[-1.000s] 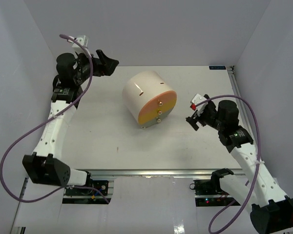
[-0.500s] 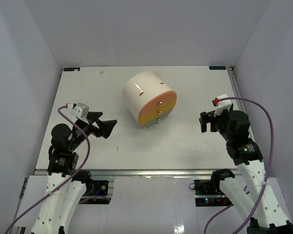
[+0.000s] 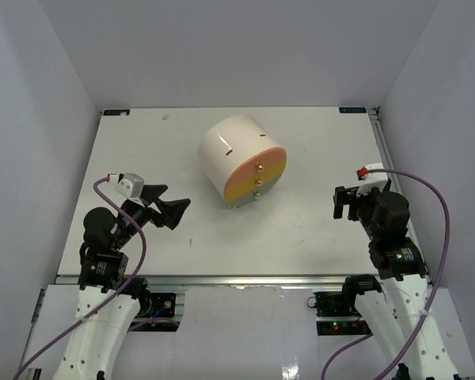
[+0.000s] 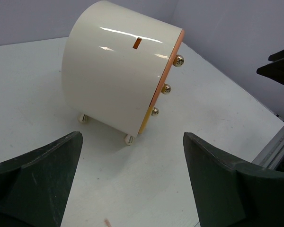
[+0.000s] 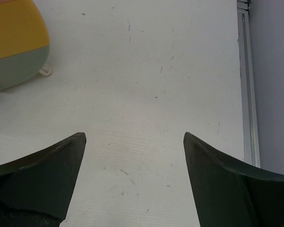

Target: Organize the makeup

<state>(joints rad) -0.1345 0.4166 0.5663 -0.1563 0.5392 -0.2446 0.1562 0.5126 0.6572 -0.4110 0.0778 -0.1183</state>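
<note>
No loose makeup shows in any view; palettes, sponges and bars are out of sight. A cream cylinder organizer [image 3: 239, 156] with pink, yellow and grey drawers and gold knobs lies on its side at the table's middle back; it also shows in the left wrist view [image 4: 114, 80] and its lower drawers in the right wrist view [image 5: 16, 42]. My left gripper [image 3: 174, 210] is open and empty, high at the front left, pointing at the cylinder. My right gripper [image 3: 344, 202] is open and empty at the front right, over bare table.
The white table [image 3: 301, 229] is ringed by grey walls. A metal rail [image 5: 247, 94] runs along its right edge. The right gripper's fingers [image 4: 279, 66] show at the far right of the left wrist view.
The left arm swung from the back left corner down to the front left. The right arm drew back toward the front right. Both grippers stayed open and empty.
</note>
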